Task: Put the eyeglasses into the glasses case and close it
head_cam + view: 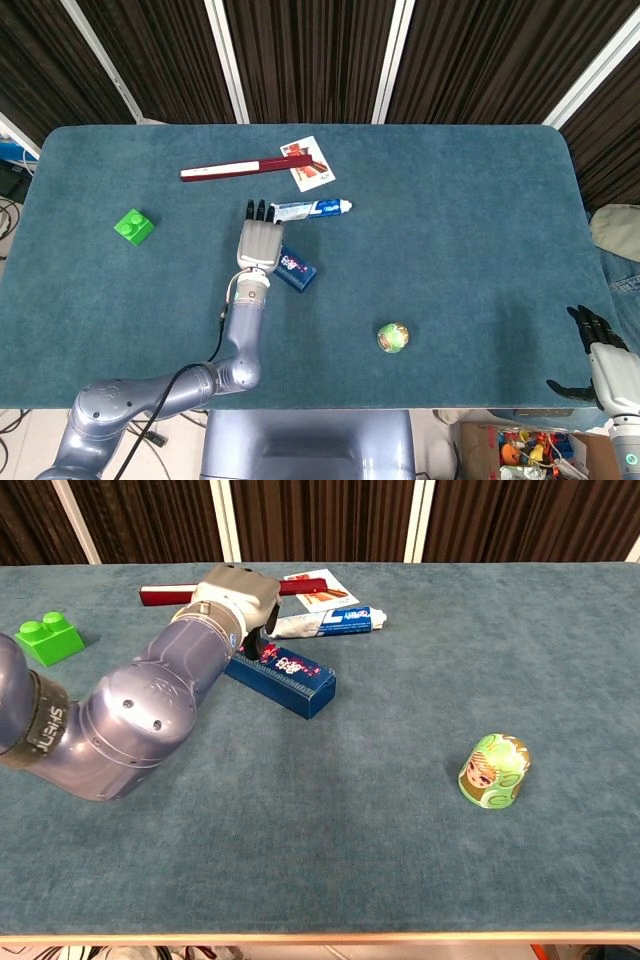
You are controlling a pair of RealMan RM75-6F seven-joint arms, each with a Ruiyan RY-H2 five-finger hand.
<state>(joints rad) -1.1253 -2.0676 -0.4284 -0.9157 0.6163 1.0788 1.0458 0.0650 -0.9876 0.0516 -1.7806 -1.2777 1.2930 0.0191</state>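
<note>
The teal bench (450, 200) carries everything. The left hand (258, 243) lies palm-down over the blue glasses case (285, 675), fingers (255, 211) stretched toward the toothpaste tube (312, 209) (whether they grasp the lid, I cannot tell). The case looks nearly closed; no eyeglasses can be made out. The right hand (603, 355) hangs off the bench's near right corner, fingers released and spread. A red stick (235, 168), card (309, 165), green block (133, 226) and small round figure (493, 770) lie apart.

Teal table (460, 200). Green brick (133, 226) at left. Red stick (245, 167) at back, end touching a card (308, 163). Toothpaste tube (312, 210) just in front. Small green jar (393, 338) alone, toward the near edge.
</note>
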